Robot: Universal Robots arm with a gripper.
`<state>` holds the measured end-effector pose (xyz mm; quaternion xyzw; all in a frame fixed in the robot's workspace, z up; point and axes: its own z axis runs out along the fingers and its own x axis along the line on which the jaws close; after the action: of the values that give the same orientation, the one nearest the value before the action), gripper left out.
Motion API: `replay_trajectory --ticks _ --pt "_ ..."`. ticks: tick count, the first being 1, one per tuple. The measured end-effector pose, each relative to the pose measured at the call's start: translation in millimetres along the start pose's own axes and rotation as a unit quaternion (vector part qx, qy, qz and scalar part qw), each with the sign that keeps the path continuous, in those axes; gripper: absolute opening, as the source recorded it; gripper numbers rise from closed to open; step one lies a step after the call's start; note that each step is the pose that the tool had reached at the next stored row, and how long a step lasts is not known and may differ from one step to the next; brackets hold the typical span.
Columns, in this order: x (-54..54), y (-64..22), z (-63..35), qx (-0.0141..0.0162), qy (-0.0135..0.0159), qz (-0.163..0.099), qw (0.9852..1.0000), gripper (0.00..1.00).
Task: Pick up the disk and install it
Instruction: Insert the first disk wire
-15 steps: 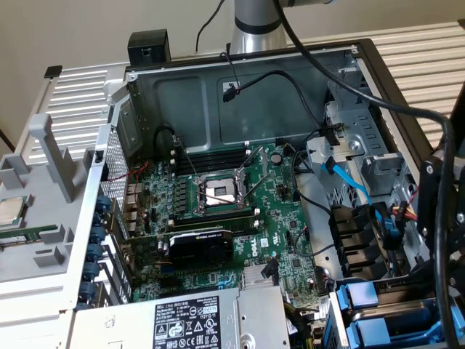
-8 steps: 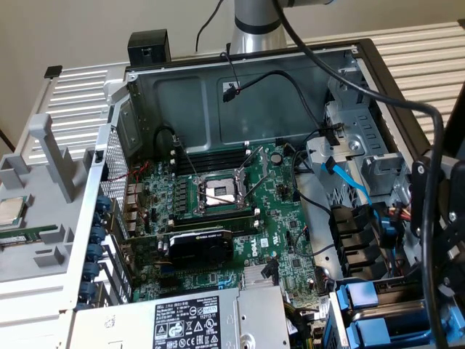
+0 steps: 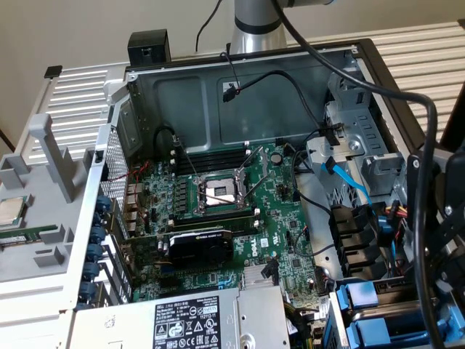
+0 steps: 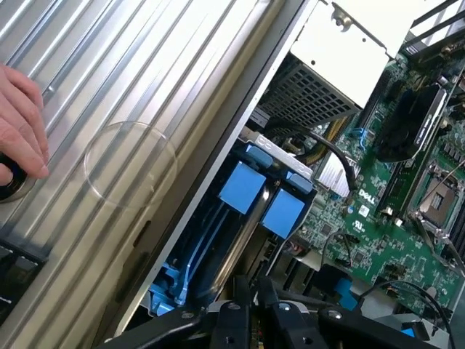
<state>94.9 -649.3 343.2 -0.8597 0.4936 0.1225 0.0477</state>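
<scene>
White DELL lettering (image 4: 361, 211) is printed on the green motherboard (image 4: 378, 240), a short way ahead of the tool (image 4: 252, 302). Farther from the tool, a black-and-white label (image 3: 190, 325) is carried by the grey power-supply box (image 3: 254, 320); its print cannot be read.

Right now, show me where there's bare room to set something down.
Free: the ribbed metal top between the case edge and the hand. Crowded: the motherboard and the cabled drive bays.

Open room above the motherboard (image 3: 240, 211); black cable (image 3: 431, 145) over blue drive bays (image 3: 360, 297).
</scene>
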Motion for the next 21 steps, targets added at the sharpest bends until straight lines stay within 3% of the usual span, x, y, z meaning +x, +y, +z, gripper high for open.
replay_trajectory --ticks 7,9,11,16,18,21 --pt "-1.1 -0.6 0.3 -0.0013 0.0023 0.001 1.0 0.17" --pt "-3.9 -2.3 0.9 -0.0042 0.0076 0.002 1.0 0.17" --pt "-6.7 -4.0 1.6 -0.0085 0.0152 0.003 0.9998 0.17" --pt "-12.9 -7.8 3.2 -0.0219 0.0391 0.008 0.999 0.17" --pt "-14.2 -8.5 3.2 -0.0242 0.0435 0.009 0.9987 0.17" --pt "-15.9 -9.2 1.7 -0.0249 0.0455 0.01 0.9986 0.17"
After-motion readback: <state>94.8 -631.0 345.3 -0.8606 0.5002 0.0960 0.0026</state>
